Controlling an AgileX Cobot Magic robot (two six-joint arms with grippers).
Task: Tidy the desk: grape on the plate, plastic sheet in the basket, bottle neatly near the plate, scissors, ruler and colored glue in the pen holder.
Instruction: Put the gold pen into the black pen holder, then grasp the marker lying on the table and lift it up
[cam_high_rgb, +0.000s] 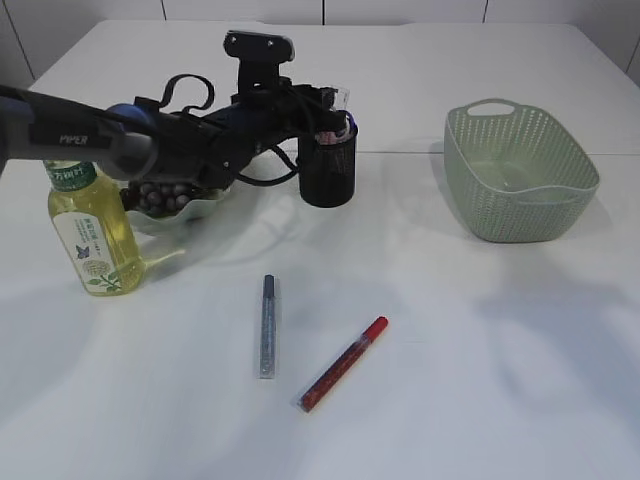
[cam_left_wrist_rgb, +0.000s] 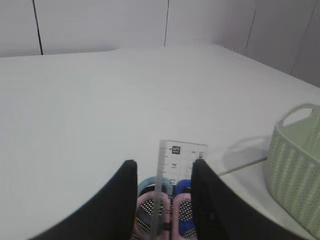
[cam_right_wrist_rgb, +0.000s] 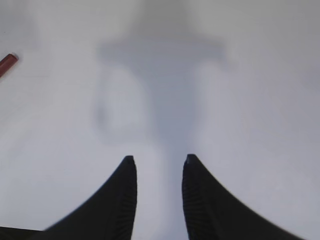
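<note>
On the counter (cam_high_rgb: 480, 380), the bottle (cam_high_rgb: 92, 232) stands left, the grapes (cam_high_rgb: 163, 197) behind it, the holder (cam_high_rgb: 328, 165) mid-back, the basket (cam_high_rgb: 518, 172) right, two glue pens (cam_high_rgb: 268, 325) (cam_high_rgb: 345, 363) in front.

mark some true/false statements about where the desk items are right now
1. The ruler stands in the pen holder. True.
2. The two glue pens are in the pen holder. False: both the grey one and the red one lie on the table.
3. The green basket holds the bottle. False: the bottle stands on the table at the left, next to the plate.
4. The grapes are on the plate. True.
5. The right gripper holds nothing. True.
</note>
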